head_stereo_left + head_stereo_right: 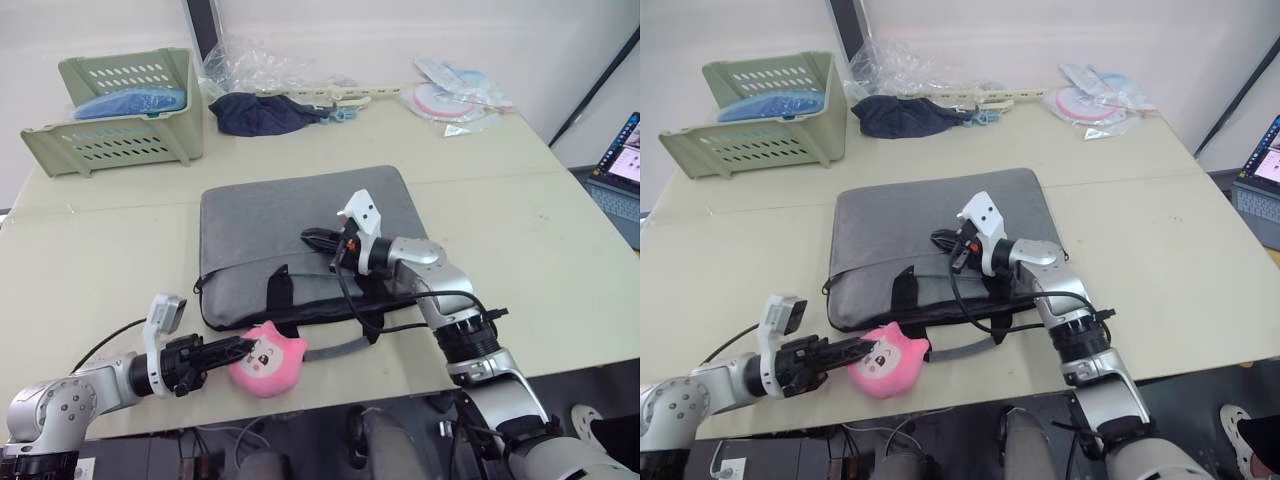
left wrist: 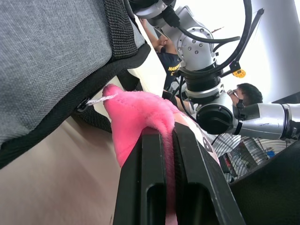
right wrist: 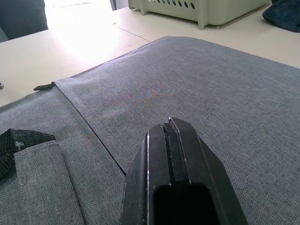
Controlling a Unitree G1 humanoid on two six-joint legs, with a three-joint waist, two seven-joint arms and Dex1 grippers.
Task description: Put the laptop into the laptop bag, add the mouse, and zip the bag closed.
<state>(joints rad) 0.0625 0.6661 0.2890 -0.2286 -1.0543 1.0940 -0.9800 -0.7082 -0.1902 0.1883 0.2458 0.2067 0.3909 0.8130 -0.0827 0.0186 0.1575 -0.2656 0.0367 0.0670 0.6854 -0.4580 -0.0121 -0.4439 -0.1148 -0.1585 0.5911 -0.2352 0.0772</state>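
Observation:
The grey laptop bag (image 1: 270, 225) lies flat in the middle of the table, its black handles (image 1: 280, 290) toward the front edge. My right gripper (image 1: 312, 238) is shut with nothing in it, low over the bag's top face (image 3: 197, 84). In front of the bag, my left gripper (image 1: 235, 350) is shut on a pink plush toy (image 1: 270, 368); its fingers (image 2: 140, 178) pinch the pink fabric (image 2: 136, 112) next to the bag's black edge. The laptop and the mouse are out of view.
A green basket (image 1: 120, 110) holding something blue stands at the back left. A dark cloth (image 1: 262, 112), clear plastic wrap (image 1: 255, 65) and round packets (image 1: 450, 100) lie along the back. An open laptop (image 1: 620, 170) sits on another surface at the far right.

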